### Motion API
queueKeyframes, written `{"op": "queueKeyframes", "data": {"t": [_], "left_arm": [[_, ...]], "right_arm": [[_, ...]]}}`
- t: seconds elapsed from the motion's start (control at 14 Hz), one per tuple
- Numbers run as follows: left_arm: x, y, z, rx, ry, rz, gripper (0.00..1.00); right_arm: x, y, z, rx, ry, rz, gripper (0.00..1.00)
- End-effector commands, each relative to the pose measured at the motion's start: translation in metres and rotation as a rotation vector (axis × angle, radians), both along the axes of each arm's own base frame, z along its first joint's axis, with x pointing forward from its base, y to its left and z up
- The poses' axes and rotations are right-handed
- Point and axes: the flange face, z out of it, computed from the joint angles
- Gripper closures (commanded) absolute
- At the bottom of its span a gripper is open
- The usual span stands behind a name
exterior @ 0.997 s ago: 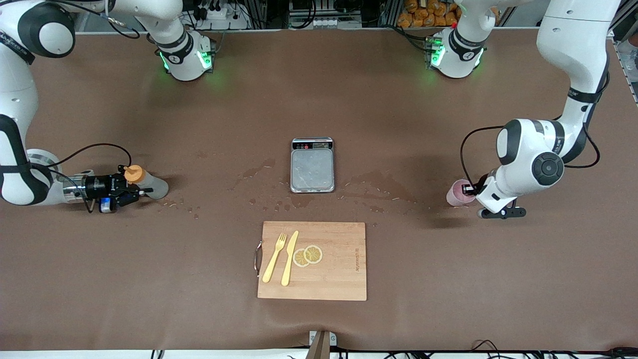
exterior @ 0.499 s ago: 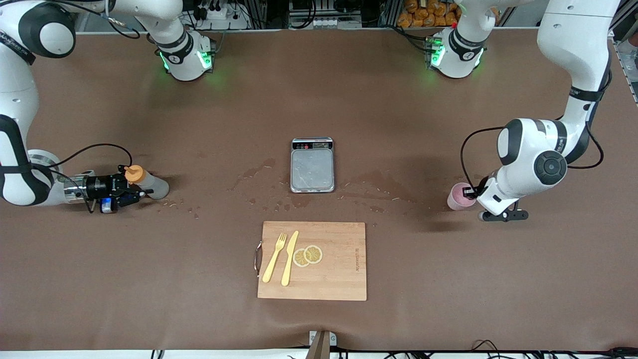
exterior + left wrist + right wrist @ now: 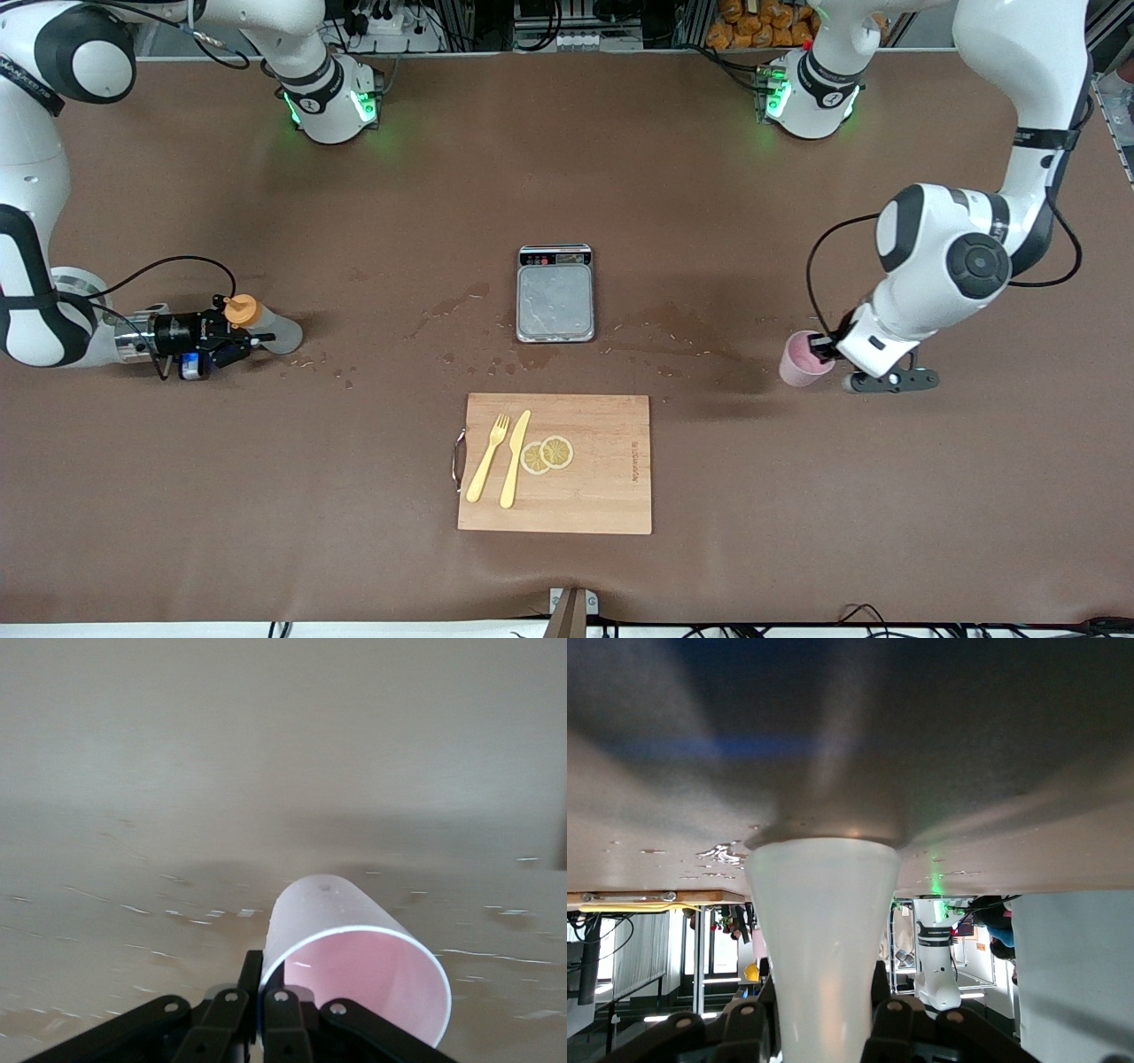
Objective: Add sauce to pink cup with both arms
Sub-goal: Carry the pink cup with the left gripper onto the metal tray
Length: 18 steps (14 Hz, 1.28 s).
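Gripping the sauce (image 3: 266, 331) near its orange cap, the right claw (image 3: 232, 339) had its fingers pressed onto the bottle at the right arm's end of the table (image 3: 567, 177), bottle's long axis about vertical, cap up. Toward the left arm's end, the left claw (image 3: 829, 353) pinched the rim of the pink cup (image 3: 802, 361), mouth tilted toward that wrist. Bottle and cup lay well apart, with the scale (image 3: 555, 293) between them, so the pour likely depended on both arms converging mid-table.
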Motion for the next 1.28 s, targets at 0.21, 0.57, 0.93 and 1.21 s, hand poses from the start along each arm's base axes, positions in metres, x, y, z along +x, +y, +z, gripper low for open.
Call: {"op": "queueKeyframes", "data": {"t": [0.21, 0.57, 0.93, 1.21], "left_arm": [[-0.022, -0.12, 0.057, -0.038, 0.024, 0.05, 1.0], [-0.057, -0.229, 0.057, -0.073, 0.045, 0.093, 1.0], [-0.09, -0.305, 0.025, -0.076, 0.099, 0.054, 1.0], [-0.097, -0.348, -0.013, -0.061, 0.114, 0.012, 1.0]], "right_arm": [[0.027, -0.004, 0.034, -0.06, 0.062, 0.015, 0.64], [0.042, 0.013, 0.056, -0.119, 0.107, 0.043, 0.64], [0.064, 0.029, 0.098, -0.24, 0.151, 0.085, 0.63], [0.072, 0.048, 0.118, -0.304, 0.166, 0.119, 0.62]]}}
